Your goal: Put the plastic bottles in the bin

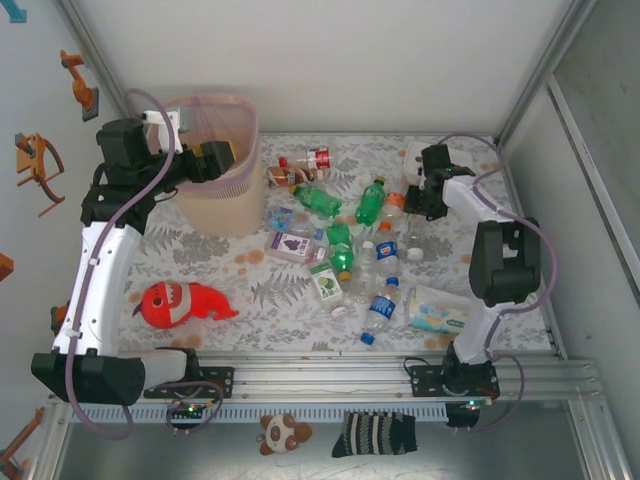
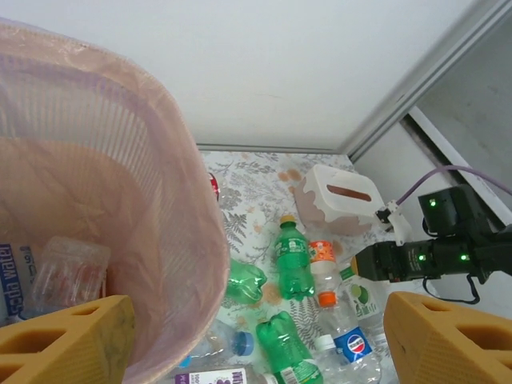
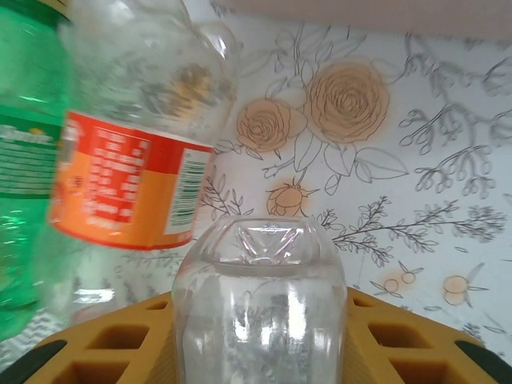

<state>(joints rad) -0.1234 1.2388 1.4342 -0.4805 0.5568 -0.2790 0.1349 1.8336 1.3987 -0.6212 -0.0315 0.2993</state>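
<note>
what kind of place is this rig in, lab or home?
Most likely a lab test cell: white panel walls on an aluminium frame, a left arm and right arm bolted to a rail, and a floral cloth staged with plastic bottles beside a bin.

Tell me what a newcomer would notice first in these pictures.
A heap of plastic bottles, green and clear, lies in the middle, with a red toy fish near the front left. The tall pink bin stands at the back left, and the right end effector grips a clear bottle.
</note>
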